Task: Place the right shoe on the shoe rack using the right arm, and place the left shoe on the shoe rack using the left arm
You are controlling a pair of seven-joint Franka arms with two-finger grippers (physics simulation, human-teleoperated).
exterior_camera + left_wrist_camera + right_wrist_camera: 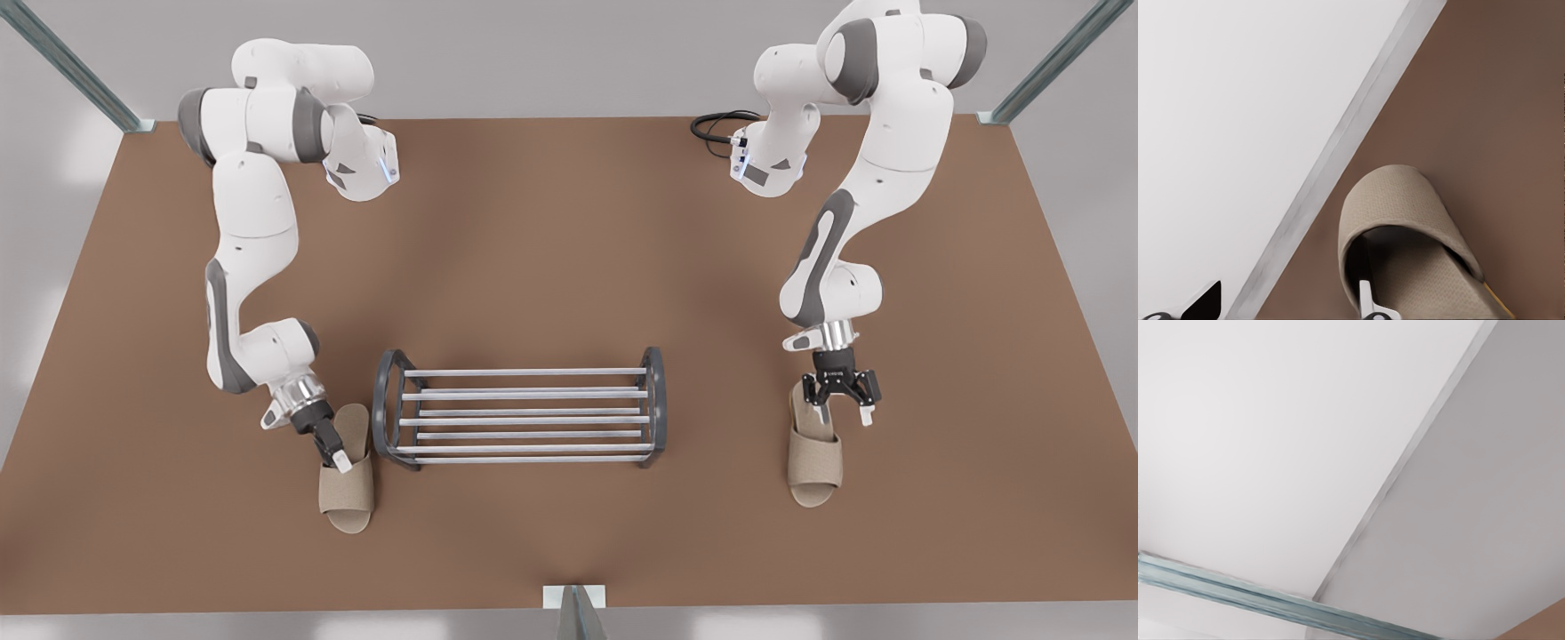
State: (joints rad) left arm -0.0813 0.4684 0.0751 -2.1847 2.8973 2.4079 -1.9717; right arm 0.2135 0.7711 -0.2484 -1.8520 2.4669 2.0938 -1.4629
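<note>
In the front view we see the shoe rack (520,413) on the table (569,267). At its 3 o'clock the left gripper (845,416), spread wide, straddles the left shoe (813,467). At its 9 o'clock the right gripper (339,459) meets the right shoe (347,498); its grip we cannot tell.

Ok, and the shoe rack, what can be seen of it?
The shoe rack is a low frame of silver, metal-looking horizontal bars between two dark grey arched ends. It stands upright on the brown table, nothing on it. The near slipper, at the right pincer, lies close by its end on the front view's left; contact is unclear. The far slipper, under the open left pincer, lies well apart.
</note>
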